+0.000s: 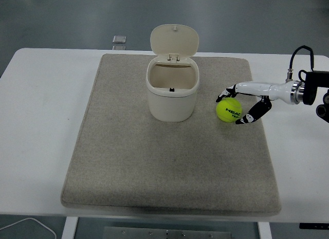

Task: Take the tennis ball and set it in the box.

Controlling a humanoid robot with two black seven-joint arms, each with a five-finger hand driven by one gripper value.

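Note:
The yellow-green tennis ball lies on the grey mat, to the right of the cream box. The box's flip lid stands open. My right hand reaches in from the right edge and wraps the ball. Its fingers curl over the ball's upper left, and the thumb presses its lower right. The ball still rests on the mat. The left arm is out of view.
The mat covers most of the white table. A small grey object lies at the table's far edge behind the box. A white cable shows below the table's near left corner.

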